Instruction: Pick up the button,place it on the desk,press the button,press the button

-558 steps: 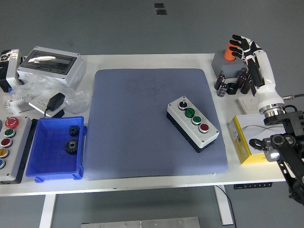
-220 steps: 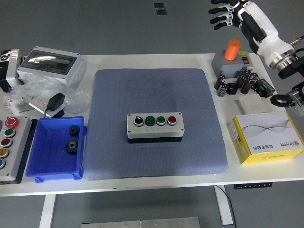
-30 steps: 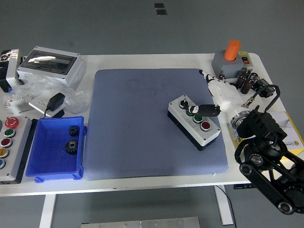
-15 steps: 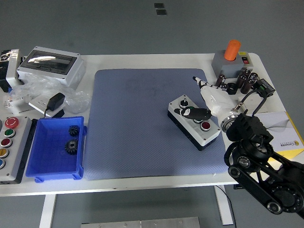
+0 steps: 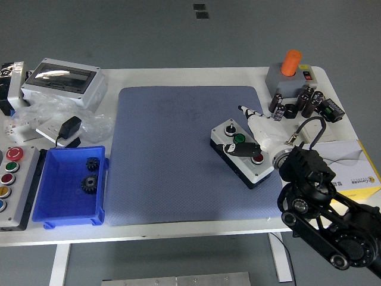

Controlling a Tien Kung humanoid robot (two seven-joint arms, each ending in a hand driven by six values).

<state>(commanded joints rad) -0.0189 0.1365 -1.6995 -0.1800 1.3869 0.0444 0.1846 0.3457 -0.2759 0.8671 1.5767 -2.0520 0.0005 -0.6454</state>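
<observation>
Picking-up step: the right hand point(image 5: 250, 140), index finger extended and gripping nothing, rests on the button box point(image 5: 242, 153), which lies angled on the blue mat point(image 5: 178, 155). Next likely comes closing the hand around the box to pick it up.

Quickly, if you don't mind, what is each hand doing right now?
Left hand: not in view.
Right hand: over the grey four-control button box, holding nothing; whether open or shut cannot be told.
</observation>
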